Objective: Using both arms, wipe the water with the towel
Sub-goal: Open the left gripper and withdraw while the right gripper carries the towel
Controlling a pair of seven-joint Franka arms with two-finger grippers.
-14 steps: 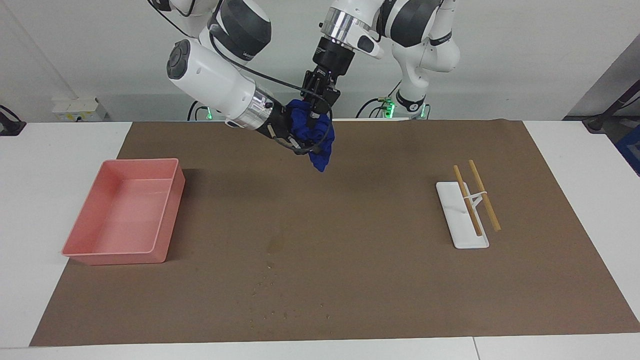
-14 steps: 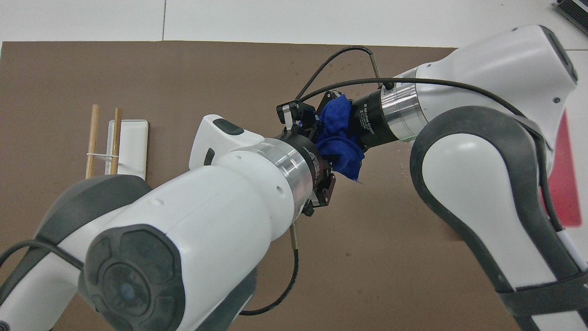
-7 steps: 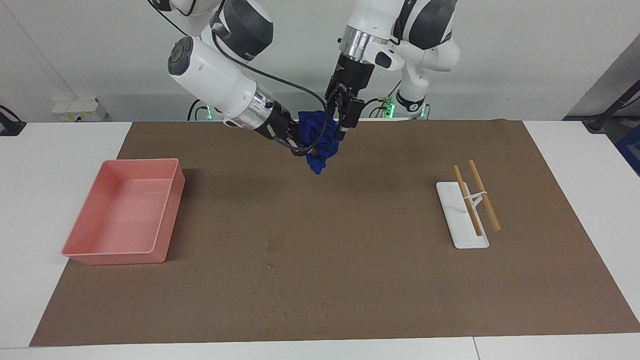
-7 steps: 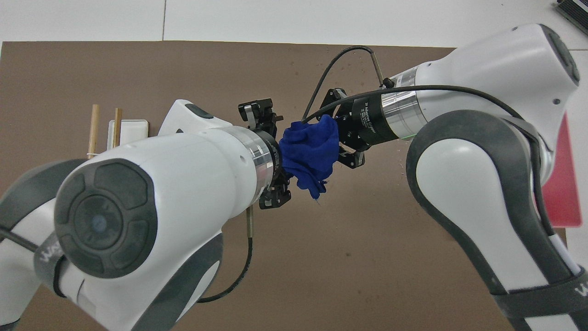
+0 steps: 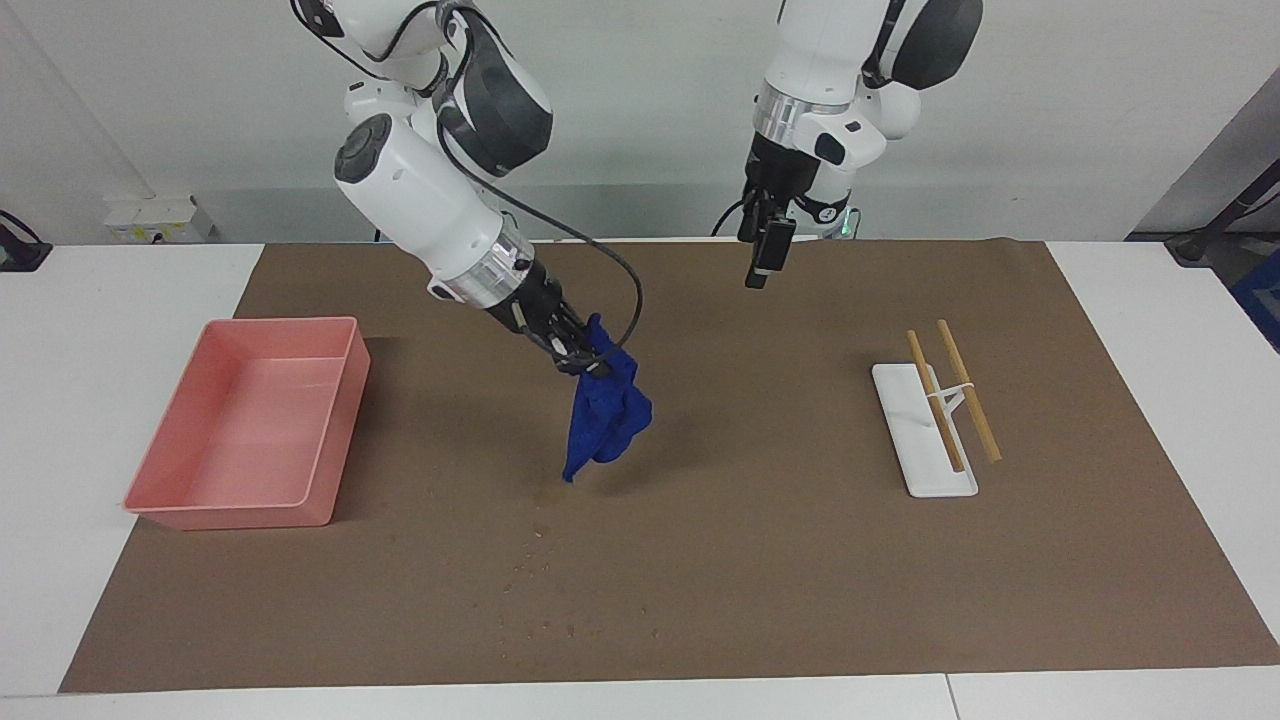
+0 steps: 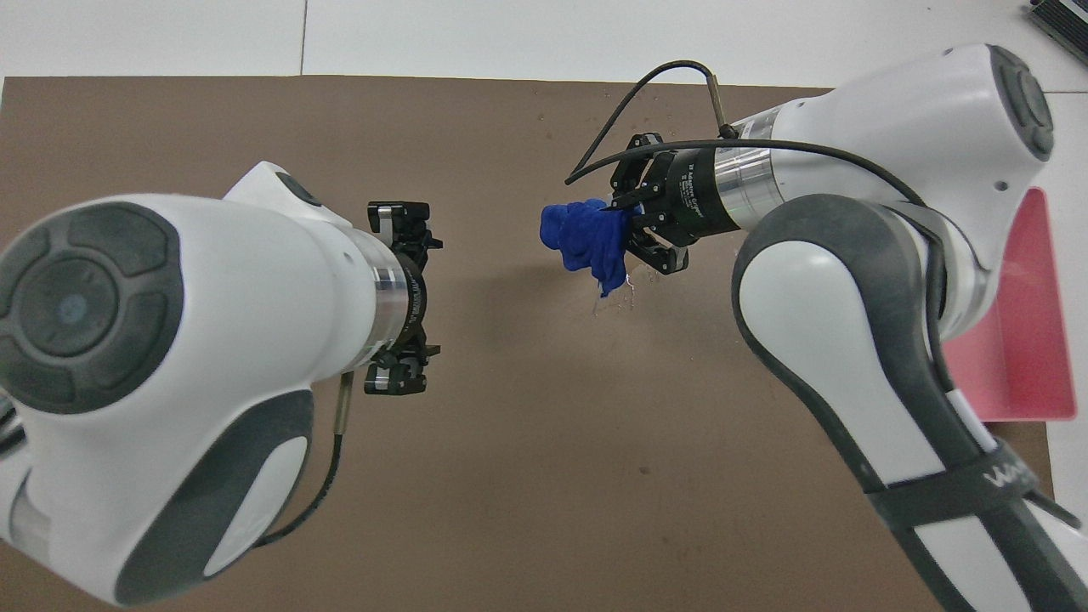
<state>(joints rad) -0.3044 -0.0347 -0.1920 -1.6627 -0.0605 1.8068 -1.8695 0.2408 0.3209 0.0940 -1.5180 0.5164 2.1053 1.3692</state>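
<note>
The right tool (image 5: 583, 362) is clamped on the top of the towel (image 5: 603, 415), which hangs from it in a bunched fold, its lowest corner just above the water (image 5: 548, 490), a faint damp blotch on the brown mat (image 5: 800, 560) with small specks scattered farther from the robots. The left tool (image 5: 758, 262) hangs with its jaws spread and nothing in them, over the mat's edge nearest the robots; this arm is moving away from the towel. The towel looks light, soft and limp: it will sag and fold under its own weight, so a pinch at one bunched end, as here, leaves the free end to hang down over the wet patch. On the surface a pink tray (image 5: 345, 400) sits toward the right arm's end, a white rack (image 5: 905, 440) with two wooden sticks (image 5: 968, 390) toward the left arm's end
</note>
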